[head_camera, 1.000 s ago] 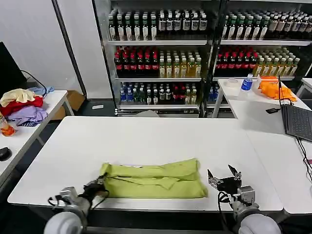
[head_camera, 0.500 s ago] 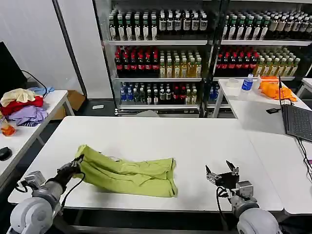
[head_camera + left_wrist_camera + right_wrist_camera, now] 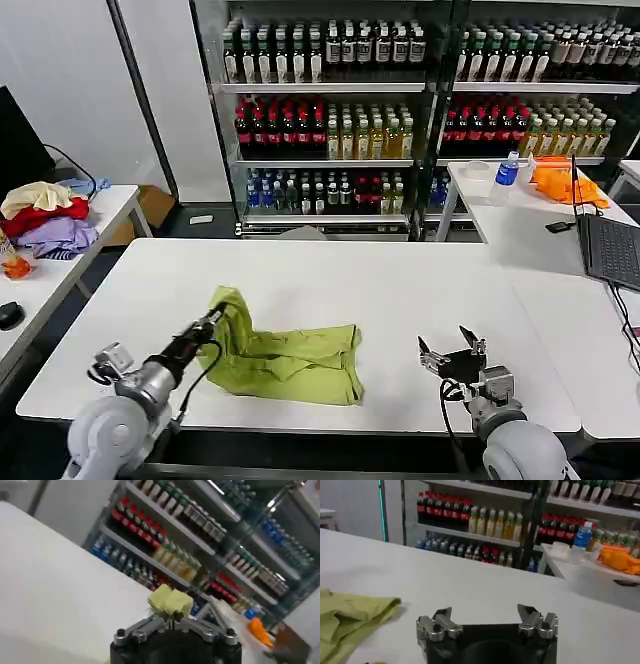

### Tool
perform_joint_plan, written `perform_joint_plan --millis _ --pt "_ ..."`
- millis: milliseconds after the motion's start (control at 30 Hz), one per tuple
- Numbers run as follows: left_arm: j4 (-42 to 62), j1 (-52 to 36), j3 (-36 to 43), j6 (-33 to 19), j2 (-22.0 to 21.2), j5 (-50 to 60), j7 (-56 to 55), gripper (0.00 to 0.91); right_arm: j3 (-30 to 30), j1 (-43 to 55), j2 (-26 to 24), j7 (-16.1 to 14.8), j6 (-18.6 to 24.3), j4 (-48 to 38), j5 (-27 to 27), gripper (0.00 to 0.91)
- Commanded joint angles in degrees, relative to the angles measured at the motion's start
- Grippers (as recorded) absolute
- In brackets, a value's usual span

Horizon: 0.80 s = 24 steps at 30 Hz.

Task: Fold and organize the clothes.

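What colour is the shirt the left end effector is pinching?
Yellow-green, plain on the visible side; the T-shirt shows best in the head view.

From my left wrist camera, the lime cotton T-shirt [image 3: 170, 601] is hidden apart from a small bunch pinched between the jaws of the left gripper [image 3: 172, 618]. Left of the right gripper [image 3: 489, 621], my right wrist camera cuts that shirt off at the frame edge.

T-shirt [image 3: 290, 360] on the table [image 3: 400, 290], left of centre; shelves [image 3: 330, 120] behind; laptop [image 3: 612, 250] right.
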Motion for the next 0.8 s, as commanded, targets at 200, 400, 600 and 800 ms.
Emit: perform_joint_plan --millis 200,400,600,800 --pt "2.57 -3.71 16.77 -1.09 -6.41 3.99 -1.46 0.02 -0.25 0.47 0.05 0.05 0.01 0.04 -0.12 0.907" --pt "6.08 -5.54 20.37 -1.29 -8.63 11.44 -2.22 0.04 0.07 0.07 0.09 0.04 0.02 0.35 -0.21 0.907" --pt "6.74 -6.27 22.48 -1.06 -9.71 15.3 -0.91 0.907 0.11 -0.22 0.08 0.04 0.03 0.53 -0.26 0.907" --pt "7.55 -7.14 23.79 -2.42 -10.94 20.13 3.05 0.907 -0.41 -0.12 0.13 0.1 -0.06 0.85 -0.49 0.907"
